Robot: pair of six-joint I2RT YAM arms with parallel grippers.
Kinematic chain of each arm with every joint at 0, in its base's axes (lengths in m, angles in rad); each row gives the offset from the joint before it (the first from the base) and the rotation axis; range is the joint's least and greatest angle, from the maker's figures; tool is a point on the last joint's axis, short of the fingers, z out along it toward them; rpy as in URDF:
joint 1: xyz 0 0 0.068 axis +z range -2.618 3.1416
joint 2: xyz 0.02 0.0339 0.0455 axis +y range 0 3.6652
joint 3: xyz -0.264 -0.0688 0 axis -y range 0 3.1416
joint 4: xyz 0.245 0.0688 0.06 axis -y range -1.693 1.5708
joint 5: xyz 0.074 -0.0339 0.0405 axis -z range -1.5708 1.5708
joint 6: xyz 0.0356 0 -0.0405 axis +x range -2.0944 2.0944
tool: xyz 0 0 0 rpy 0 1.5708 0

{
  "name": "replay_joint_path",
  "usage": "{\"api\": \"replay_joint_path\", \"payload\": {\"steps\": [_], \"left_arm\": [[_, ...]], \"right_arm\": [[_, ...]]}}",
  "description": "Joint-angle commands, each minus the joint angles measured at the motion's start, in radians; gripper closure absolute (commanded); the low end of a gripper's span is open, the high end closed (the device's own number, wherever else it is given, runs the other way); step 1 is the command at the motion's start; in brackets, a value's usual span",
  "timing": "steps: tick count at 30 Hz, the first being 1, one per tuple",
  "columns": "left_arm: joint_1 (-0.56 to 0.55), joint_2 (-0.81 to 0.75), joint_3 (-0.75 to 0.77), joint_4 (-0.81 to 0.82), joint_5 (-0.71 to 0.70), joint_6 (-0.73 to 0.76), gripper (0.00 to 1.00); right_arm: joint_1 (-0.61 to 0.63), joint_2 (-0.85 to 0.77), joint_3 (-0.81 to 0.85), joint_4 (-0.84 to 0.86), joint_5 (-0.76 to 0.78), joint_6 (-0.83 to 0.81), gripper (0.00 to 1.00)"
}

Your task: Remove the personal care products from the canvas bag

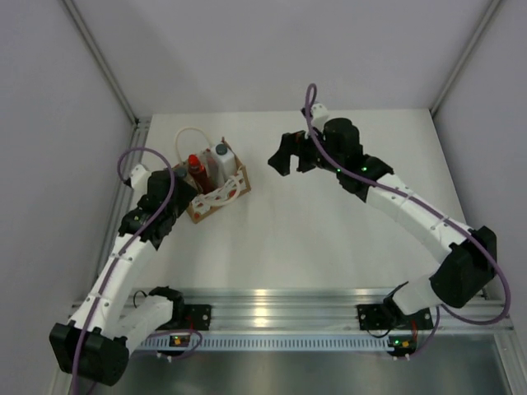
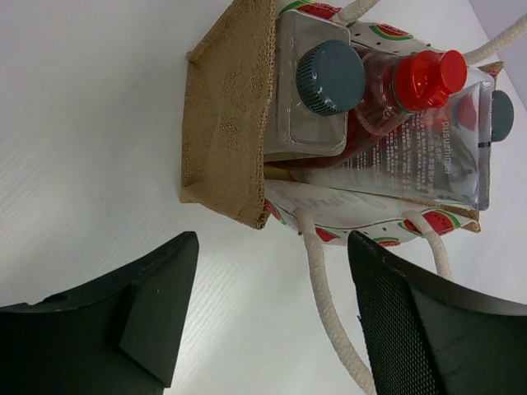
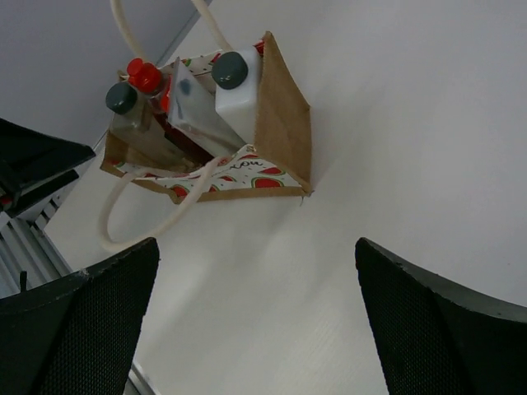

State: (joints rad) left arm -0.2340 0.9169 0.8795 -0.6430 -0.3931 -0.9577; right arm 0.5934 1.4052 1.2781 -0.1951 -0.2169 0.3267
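The canvas bag (image 1: pixel 221 196) stands at the table's left, tan with a white watermelon-print side and white rope handles (image 2: pixel 317 280). Upright inside it are a red bottle (image 1: pixel 196 169) with a red cap (image 2: pixel 428 76), a white bottle with a dark cap (image 1: pixel 222 158), a pale bottle with a grey cap (image 2: pixel 329 76) and a flat pale tube with print (image 2: pixel 428 160). My left gripper (image 1: pixel 175 197) is open and empty just left of the bag, one handle lying between its fingers (image 2: pixel 272 247). My right gripper (image 1: pixel 288 158) is open and empty, right of the bag (image 3: pixel 284 136), above the table (image 3: pixel 257 247).
Grey walls close the table at the back and both sides. An aluminium rail (image 1: pixel 272 300) runs along the near edge with both arm bases on it. The bag's far handle (image 1: pixel 188 136) loops toward the back left corner.
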Motion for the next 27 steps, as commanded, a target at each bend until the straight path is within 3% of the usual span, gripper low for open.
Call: {"api": "replay_joint_path", "payload": {"steps": [1, 4, 11, 13, 18, 24, 27], "left_arm": [[0.005, 0.033, -0.025, 0.118, -0.036, -0.047, 0.23], [0.005, 0.063, -0.062, 0.176, -0.032, -0.049, 0.24], [0.01, 0.103, -0.143, 0.325, -0.067, -0.088, 0.41], [0.013, 0.118, -0.139, 0.332, -0.066, -0.093, 0.54], [0.013, 0.122, -0.165, 0.333, -0.072, -0.111, 0.65], [0.013, 0.1, -0.218, 0.333, -0.081, -0.148, 0.93], [0.013, 0.082, -0.234, 0.33, -0.082, -0.159, 1.0]], "right_arm": [[0.081, 0.066, 0.13, 0.005, 0.073, -0.064, 0.01], [0.12, 0.11, 0.184, -0.009, 0.094, -0.087, 0.01], [0.152, 0.192, 0.283, -0.023, 0.09, -0.126, 0.01], [0.16, 0.215, 0.311, -0.024, 0.085, -0.13, 0.0], [0.177, 0.303, 0.386, -0.053, 0.082, -0.141, 0.01], [0.259, 0.47, 0.608, -0.176, 0.209, -0.196, 0.15], [0.292, 0.546, 0.682, -0.214, 0.264, -0.218, 0.21]]}}
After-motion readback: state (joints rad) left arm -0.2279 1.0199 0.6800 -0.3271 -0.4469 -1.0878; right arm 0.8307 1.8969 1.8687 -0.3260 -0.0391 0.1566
